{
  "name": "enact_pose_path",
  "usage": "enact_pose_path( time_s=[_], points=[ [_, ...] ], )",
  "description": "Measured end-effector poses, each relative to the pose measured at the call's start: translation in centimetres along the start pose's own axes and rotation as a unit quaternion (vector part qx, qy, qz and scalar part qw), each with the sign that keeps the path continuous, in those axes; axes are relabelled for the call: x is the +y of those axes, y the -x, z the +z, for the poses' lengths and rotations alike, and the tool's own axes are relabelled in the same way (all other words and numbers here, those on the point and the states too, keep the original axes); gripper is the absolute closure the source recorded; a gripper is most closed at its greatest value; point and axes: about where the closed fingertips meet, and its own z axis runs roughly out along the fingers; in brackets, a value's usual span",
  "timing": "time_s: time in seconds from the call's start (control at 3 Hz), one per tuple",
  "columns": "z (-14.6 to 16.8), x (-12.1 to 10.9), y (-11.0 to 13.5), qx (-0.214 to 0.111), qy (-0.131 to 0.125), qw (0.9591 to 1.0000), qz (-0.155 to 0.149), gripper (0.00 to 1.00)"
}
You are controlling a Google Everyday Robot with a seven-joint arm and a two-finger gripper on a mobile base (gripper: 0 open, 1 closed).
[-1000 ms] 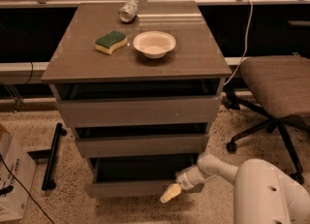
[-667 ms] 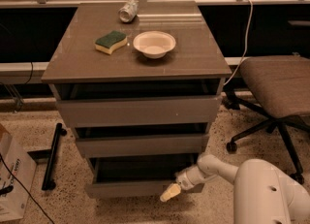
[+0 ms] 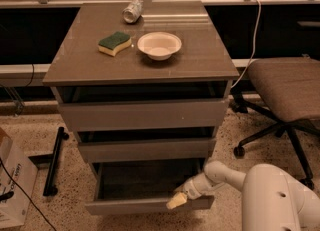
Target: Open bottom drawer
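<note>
The bottom drawer [image 3: 130,206] is the lowest of three grey drawers in the cabinet. It stands pulled out toward me, and its dark inside shows behind the flat front panel. My gripper [image 3: 176,200] sits at the top edge of that front panel, right of its middle, with its cream tip over the rim. My white arm [image 3: 225,176] reaches in from the lower right.
The cabinet top [image 3: 200,50] holds a green and yellow sponge [image 3: 115,43], a white bowl [image 3: 159,45] and a can lying on its side [image 3: 132,11]. An office chair [image 3: 285,87] stands to the right. A cardboard box [image 3: 12,185] and a black bar [image 3: 54,161] lie on the floor at left.
The bottom drawer has slid out toward me, with my gripper moving along at its front edge.
</note>
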Motion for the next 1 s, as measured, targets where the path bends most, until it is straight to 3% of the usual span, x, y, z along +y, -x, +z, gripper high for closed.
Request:
enact_pose_path(
  time_s=[0.33, 1.0],
  points=[
    [0.45, 1.62, -5.64, 0.031, 0.017, 0.9970, 0.069, 0.05],
    [0.37, 1.54, -5.51, 0.031, 0.017, 0.9970, 0.069, 0.00]
  ],
)
